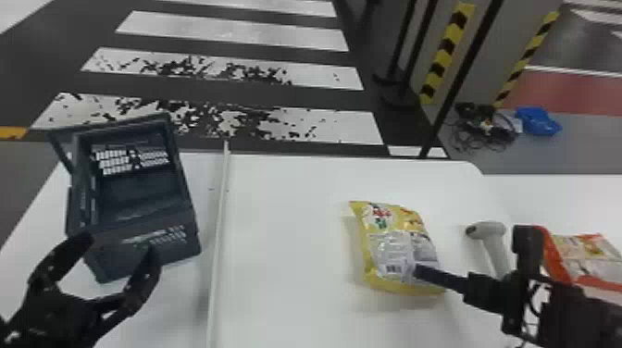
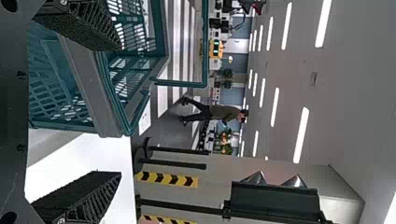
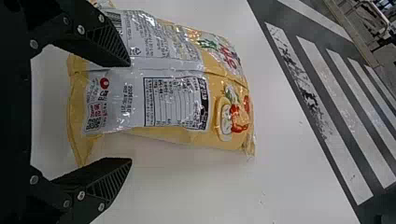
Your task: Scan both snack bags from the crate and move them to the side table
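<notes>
My left gripper (image 1: 120, 246) and right gripper (image 3: 129, 112) are spread; the yellow snack bag (image 1: 400, 245) lies towards the right edge of the worktop (image 1: 291, 231), probably light, crinkly, slippery: best squeezed gently across its middle.

1. The crate (image 1: 139, 231) is occupying the table's left part, its handle (image 1: 106, 124) jutting past the far-left corner.
2. Its opening is facing up, leaving a way in from above; the near wall is standing just beyond the spread left gripper (image 1: 121, 246).
3. A raised white strip (image 1: 219, 222) is running lengthwise between crate and yellow bag (image 1: 398, 240), barring a low sideways slide.
4. Bare white table (image 1: 287, 231) is stretching broadly between strip and yellow bag, offering passage.
5. The scanner (image 1: 491, 229) is narrowing the lane right of that bag, and the right gripper (image 1: 419, 272) is crossing the lane's near end.
6. The orange-edged bag (image 1: 587, 259) is lying farther right, partly hidden behind the right arm.
</notes>
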Tool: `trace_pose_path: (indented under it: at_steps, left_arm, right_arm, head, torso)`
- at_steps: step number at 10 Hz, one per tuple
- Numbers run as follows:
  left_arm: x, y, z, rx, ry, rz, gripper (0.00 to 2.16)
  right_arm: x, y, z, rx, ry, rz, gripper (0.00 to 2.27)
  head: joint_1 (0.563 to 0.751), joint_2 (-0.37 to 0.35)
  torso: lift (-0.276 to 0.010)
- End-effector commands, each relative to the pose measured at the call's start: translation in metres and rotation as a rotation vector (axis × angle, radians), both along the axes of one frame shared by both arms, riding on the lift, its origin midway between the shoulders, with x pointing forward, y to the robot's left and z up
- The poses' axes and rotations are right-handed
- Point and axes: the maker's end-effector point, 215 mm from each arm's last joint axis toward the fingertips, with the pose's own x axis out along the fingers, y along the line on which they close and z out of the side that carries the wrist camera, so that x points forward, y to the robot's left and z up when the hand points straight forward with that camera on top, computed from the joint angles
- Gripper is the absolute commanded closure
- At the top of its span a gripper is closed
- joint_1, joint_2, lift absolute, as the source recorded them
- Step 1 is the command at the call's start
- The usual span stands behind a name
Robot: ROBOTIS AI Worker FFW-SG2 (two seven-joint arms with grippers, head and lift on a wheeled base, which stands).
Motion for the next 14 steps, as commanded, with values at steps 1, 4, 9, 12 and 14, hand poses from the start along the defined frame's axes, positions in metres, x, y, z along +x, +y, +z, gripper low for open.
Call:
trace_pose_path:
  at_steps: [1, 4, 9, 12, 14]
  left_arm:
    - [0.0, 0.0, 0.0, -0.001, -0.001, 0.0, 0.04]
    - [0.0, 0.0, 0.0, -0.001, -0.001, 0.0, 0.04]
    - [-0.001, -0.001, -0.001, 0.001, 0.003, -0.002, 0.04]
    - [-0.001, -0.002, 0.001, 0.001, 0.0, -0.005, 0.04]
    - [-0.001, -0.003, 0.002, 0.004, 0.0, -0.008, 0.04]
  right_arm:
    - [-0.001, -0.004, -0.004, -0.008, 0.013, 0.004, 1.58]
    - [0.001, 0.002, 0.001, 0.02, -0.015, 0.03, 2.24]
    - [0.002, -0.011, 0.049, 0.049, -0.118, -0.015, 2.24]
    - [0.017, -0.065, 0.098, -0.004, -0.207, -0.129, 2.24]
    - [0.028, -0.116, 0.12, -0.066, -0.268, -0.236, 2.24]
  head:
    - [0.695, -0.158]
    - [0.695, -0.162]
    - [0.695, -0.163]
    - [0.695, -0.197]
    - [0.695, -0.242]
  torso:
    - [-0.099]
    - [-0.099]
    - [-0.099]
    - [-0.099]
    - [-0.099]
